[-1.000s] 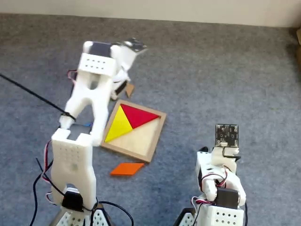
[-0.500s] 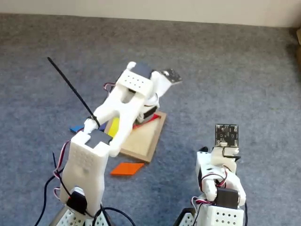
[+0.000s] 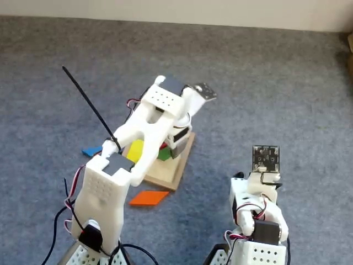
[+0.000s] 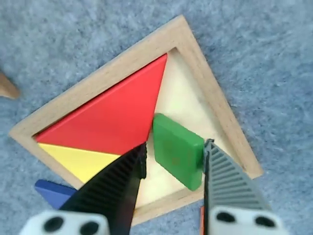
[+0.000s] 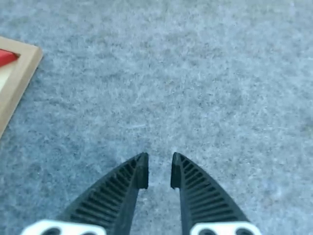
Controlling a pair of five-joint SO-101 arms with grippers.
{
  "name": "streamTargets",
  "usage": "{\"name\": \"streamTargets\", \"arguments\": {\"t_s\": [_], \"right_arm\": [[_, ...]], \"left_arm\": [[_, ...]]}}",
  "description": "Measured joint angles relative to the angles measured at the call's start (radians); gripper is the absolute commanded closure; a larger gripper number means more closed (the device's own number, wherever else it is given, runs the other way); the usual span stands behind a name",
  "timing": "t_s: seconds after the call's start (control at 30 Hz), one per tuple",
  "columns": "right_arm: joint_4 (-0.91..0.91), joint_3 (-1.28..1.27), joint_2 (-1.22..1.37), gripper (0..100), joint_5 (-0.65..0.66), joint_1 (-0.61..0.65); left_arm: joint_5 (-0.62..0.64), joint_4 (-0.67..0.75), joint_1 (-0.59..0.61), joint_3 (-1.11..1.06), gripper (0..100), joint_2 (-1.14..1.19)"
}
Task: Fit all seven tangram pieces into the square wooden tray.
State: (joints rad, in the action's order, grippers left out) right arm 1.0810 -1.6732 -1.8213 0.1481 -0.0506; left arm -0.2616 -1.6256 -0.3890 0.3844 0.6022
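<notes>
Left gripper [image 4: 175,147] was opening its jaws around the green square [image 4: 176,149], black jaw on one side and grey jaw on the other. The square sat tilted over the bare corner of the square wooden tray [image 4: 205,83].

In the tray, the red triangle [image 4: 107,117] lay just past the black jaw's tip, with the yellow triangle [image 4: 83,161] flush against it on the black jaw's outer side.

Hard-to-see stuff: a blue piece [image 4: 54,191] outside the tray was half covered by the black jaw. A tan piece [image 4: 6,87] was cut off at the frame edge, shape anyone's guess. In the overhead shot the left arm hid most of the tray, and the orange parallelogram [image 3: 149,197] lay on the grey carpet [image 3: 276,83] just off its rim.

Right gripper [image 5: 159,171] had its jaws all but together, a sliver of carpet between the tips. One tray corner was off to the side, well ahead of them.
</notes>
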Motion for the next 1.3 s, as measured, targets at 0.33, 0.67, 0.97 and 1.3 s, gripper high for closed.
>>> {"name": "streamTargets", "arguments": {"t_s": [0.33, 0.67, 0.97, 1.3], "right_arm": [[0.000, 0.000, 0.000, 90.7, 0.000, -0.003], [0.000, 0.000, 0.000, 90.7, 0.000, -0.003], [0.000, 0.000, 0.000, 90.7, 0.000, -0.003], [0.000, 0.000, 0.000, 90.7, 0.000, -0.003]], "left_arm": [[0.002, -0.069, 0.003, 0.071, 80, 0.000], [0.003, -0.101, 0.003, 0.155, 80, -0.012], [0.028, -0.101, 0.121, 0.157, 80, -0.155], [0.124, 0.147, 0.292, 0.133, 80, -0.138]]}}
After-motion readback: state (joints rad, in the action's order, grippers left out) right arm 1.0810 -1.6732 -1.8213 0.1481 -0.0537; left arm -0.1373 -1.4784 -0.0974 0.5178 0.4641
